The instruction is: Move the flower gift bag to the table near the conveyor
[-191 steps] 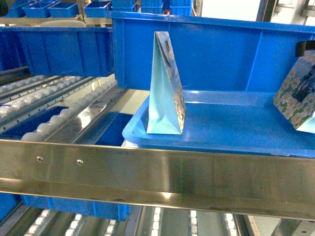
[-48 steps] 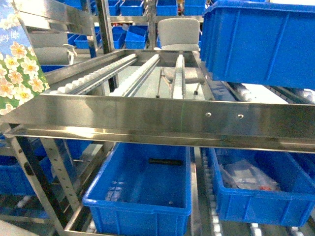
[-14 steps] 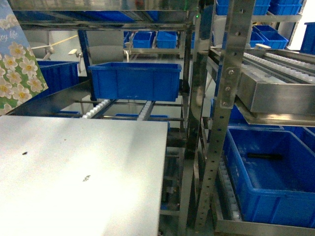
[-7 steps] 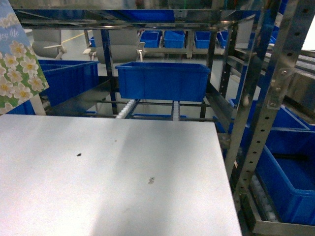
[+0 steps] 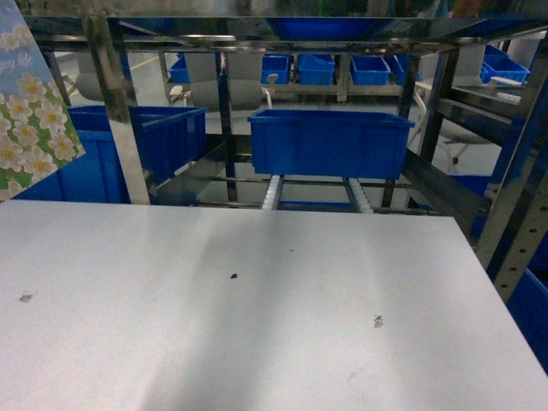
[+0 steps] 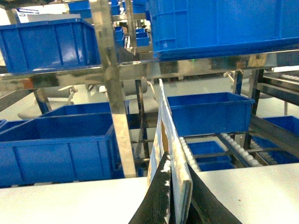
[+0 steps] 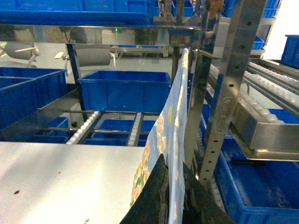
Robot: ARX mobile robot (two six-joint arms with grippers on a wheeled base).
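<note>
- Two flower gift bags are in play, one pinched in each gripper: the left gripper [image 6: 174,196] clenches its fingers [image 6: 159,198] on the edge of one flower gift bag [image 6: 170,154], the right gripper [image 7: 172,196] likewise on a second floral bag [image 7: 170,140].
- Carrying is still under way; setting down comes after, which calls for lowering each bag upright onto the pale counter [image 5: 257,325].
- Both arms hold their bags above the counter, not resting on it.
- Beyond its far edge stand conveyor [image 5: 272,190] rollers and a blue bin [image 5: 330,141].
</note>
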